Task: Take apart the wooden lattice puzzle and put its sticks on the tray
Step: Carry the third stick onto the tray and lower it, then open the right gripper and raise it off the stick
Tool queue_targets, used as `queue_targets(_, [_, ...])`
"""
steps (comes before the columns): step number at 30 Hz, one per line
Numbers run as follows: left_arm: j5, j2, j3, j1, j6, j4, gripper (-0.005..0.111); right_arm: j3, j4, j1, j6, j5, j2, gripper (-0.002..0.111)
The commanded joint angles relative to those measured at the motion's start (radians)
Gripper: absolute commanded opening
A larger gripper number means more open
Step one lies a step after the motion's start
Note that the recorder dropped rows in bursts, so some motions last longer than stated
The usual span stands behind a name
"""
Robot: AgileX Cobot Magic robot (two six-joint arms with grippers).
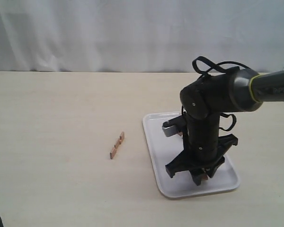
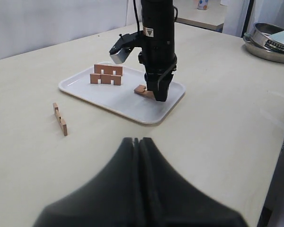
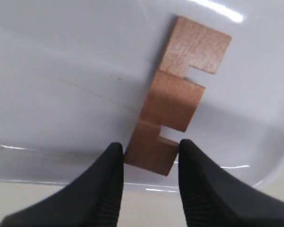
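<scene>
No assembled lattice puzzle shows, only separate sticks. My right gripper (image 1: 201, 178) (image 2: 156, 97) (image 3: 149, 152) points down over the near end of the white tray (image 1: 154, 147) (image 2: 109, 101) (image 3: 61, 71). It is shut on the end of one notched stick (image 3: 173, 109) (image 2: 141, 90), which touches both fingers and tilts down to the tray floor. Two more sticks (image 2: 108, 69) (image 2: 105, 79) stand on edge side by side on the tray. Another stick (image 1: 117, 145) (image 2: 60, 119) lies on the table left of the tray. My left gripper (image 2: 138, 140) is shut and empty, well back from the tray.
Metal bowls (image 2: 270, 40) sit at a far corner of the table. A white curtain (image 1: 109, 33) hangs behind the beige tabletop (image 1: 52, 142). The right arm's dark body (image 1: 206, 123) stands over the tray's middle.
</scene>
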State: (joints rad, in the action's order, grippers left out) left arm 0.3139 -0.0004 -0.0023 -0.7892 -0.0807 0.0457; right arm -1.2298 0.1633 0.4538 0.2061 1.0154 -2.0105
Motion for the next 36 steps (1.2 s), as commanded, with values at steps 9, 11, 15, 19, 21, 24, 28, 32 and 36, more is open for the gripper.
queue_targets(9, [-0.005, 0.000, 0.002, -0.003, -0.003, -0.004, 0.000, 0.035, 0.002, -0.128, 0.018, -0.145, 0.014, 0.004])
queue_targets(11, [-0.005, 0.000, 0.002, -0.003, -0.003, -0.004, 0.000, 0.035, 0.002, -0.130, 0.018, -0.185, 0.014, 0.004])
queue_targets(15, [-0.005, 0.000, 0.002, -0.003, -0.003, -0.004, 0.000, 0.035, -0.005, -0.130, 0.018, -0.239, 0.014, 0.004])
queue_targets(19, [-0.005, 0.000, 0.002, -0.003, -0.003, -0.004, 0.000, 0.035, -0.019, -0.130, 0.018, -0.266, 0.012, 0.004])
queue_targets(21, [-0.005, 0.000, 0.002, -0.003, -0.003, -0.004, 0.000, 0.035, -0.019, -0.130, 0.018, -0.277, 0.012, 0.004])
queue_targets(24, [-0.005, 0.000, 0.002, -0.003, -0.003, -0.004, 0.000, 0.035, -0.019, -0.130, 0.018, -0.290, 0.012, 0.005])
queue_targets(28, [-0.005, 0.000, 0.002, -0.003, -0.003, -0.004, 0.000, 0.035, -0.019, -0.130, 0.018, -0.290, 0.012, 0.019])
queue_targets(32, [-0.005, 0.000, 0.002, -0.003, -0.003, -0.004, 0.000, 0.035, -0.030, -0.130, 0.018, -0.288, 0.012, 0.036])
queue_targets(36, [-0.005, 0.000, 0.002, -0.003, -0.003, -0.004, 0.000, 0.035, -0.029, -0.130, 0.018, -0.286, 0.012, 0.046])
